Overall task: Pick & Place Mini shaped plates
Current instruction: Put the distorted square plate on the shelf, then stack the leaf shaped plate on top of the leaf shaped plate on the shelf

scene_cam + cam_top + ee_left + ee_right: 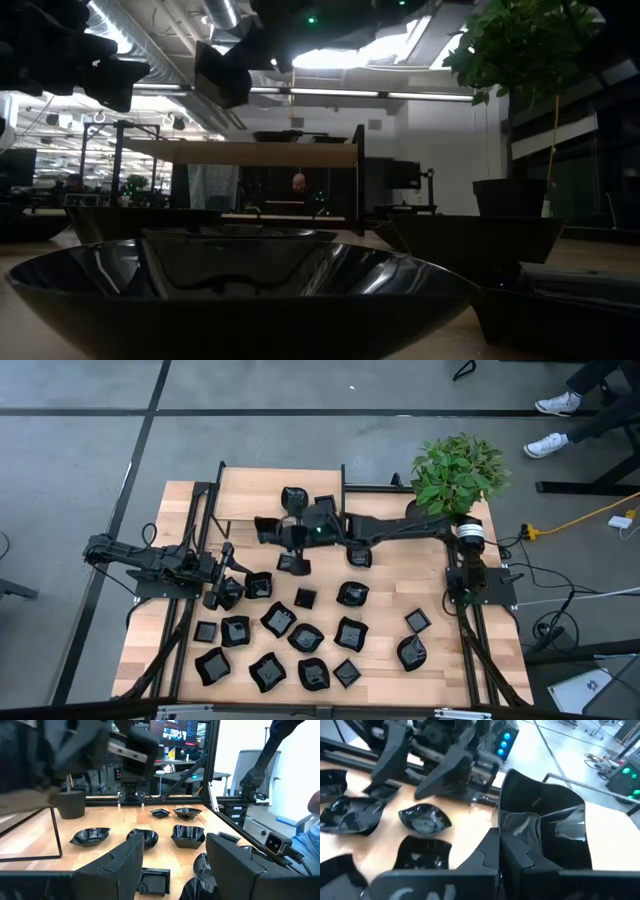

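Note:
Several mini shaped plates, small glossy black dishes (305, 637), lie flat on the near half of the wooden table (385, 585). My right arm reaches across the table's middle toward the left. Its gripper (272, 530) (501, 845) is shut on one squarish black plate (542, 822), held above the table. My left gripper (225, 588) (175, 865) rests level at the left edge, open, with nothing between its fingers. More plates (187, 836) lie ahead of it. In the low view one wide dish (240, 285) fills the foreground. My right gripper pinches the squarish plate by one rim edge (506, 822) between its two fingers. The fingers slant a little downward and point toward the table's left side. The plate stands on edge beyond the fingertips, its hollow side facing the camera, lifted clear of the table.
A green plant in a dark pot (458, 472) stands at the far right corner. A black metal frame (222, 490) borders the far middle of the table. Cables and my right arm's base (470, 575) are at the right edge. Bare wood shows at the far left.

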### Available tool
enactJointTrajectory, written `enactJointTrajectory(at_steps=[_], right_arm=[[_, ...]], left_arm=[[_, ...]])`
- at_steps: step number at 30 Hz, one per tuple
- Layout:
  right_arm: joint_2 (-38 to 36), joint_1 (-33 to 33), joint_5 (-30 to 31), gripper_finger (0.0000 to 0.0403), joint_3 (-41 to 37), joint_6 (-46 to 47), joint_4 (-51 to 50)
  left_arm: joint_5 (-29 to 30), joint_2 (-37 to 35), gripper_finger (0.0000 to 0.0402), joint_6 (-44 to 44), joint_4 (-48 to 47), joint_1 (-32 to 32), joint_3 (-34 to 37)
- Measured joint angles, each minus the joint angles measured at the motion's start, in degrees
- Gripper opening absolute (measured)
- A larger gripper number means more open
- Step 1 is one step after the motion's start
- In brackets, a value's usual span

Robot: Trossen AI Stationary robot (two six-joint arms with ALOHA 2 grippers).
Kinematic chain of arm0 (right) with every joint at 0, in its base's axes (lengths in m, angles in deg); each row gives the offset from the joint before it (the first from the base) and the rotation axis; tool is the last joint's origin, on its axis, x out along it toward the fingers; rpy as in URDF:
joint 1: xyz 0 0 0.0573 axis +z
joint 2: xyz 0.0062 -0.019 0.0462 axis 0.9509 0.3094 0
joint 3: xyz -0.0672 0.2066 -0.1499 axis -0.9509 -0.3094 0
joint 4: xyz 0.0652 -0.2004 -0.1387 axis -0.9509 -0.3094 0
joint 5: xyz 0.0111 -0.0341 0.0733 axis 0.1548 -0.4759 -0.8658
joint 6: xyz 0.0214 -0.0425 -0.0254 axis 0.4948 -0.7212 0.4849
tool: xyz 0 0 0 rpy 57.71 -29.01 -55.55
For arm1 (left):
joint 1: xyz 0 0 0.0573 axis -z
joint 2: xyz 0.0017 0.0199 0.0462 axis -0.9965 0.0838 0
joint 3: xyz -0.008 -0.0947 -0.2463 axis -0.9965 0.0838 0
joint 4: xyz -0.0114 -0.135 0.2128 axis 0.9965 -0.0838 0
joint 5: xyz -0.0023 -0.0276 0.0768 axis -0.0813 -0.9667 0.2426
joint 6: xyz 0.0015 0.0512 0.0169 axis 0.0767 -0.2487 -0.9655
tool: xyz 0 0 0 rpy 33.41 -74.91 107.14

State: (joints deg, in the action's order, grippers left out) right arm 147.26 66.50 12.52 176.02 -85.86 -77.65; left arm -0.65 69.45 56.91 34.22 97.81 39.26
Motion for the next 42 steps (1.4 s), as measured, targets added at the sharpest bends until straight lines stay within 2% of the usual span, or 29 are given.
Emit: enactJointTrajectory(at_steps=[5, 18, 29, 35, 42], right_arm=[[2.80, -2.34, -0.85, 0.0002, 6.18, -0.05, -1.35], [14.31, -6.54, -2.78, 0.0004, 15.96, -0.22, -1.76], [16.07, -10.11, -2.32, 0.0007, 17.73, 0.57, -0.72], [16.07, -10.88, -2.32, 0.0040, 17.69, 1.57, -2.26], [16.07, -10.88, -2.32, 0.0110, 17.66, 1.58, -2.17]], left_arm=[[-0.02, -0.01, 0.0208, -0.02, 0.02, 0.00, -0.01], [0.00, 0.00, 0.0207, -0.02, 0.00, 0.01, -0.02], [0.00, 0.00, 0.0207, -0.02, 0.02, 0.02, -0.02], [-0.01, -0.02, 0.0207, -0.02, 0.01, 0.01, 0.00], [0.00, 0.00, 0.0208, -0.02, 0.00, 0.00, 0.00]])
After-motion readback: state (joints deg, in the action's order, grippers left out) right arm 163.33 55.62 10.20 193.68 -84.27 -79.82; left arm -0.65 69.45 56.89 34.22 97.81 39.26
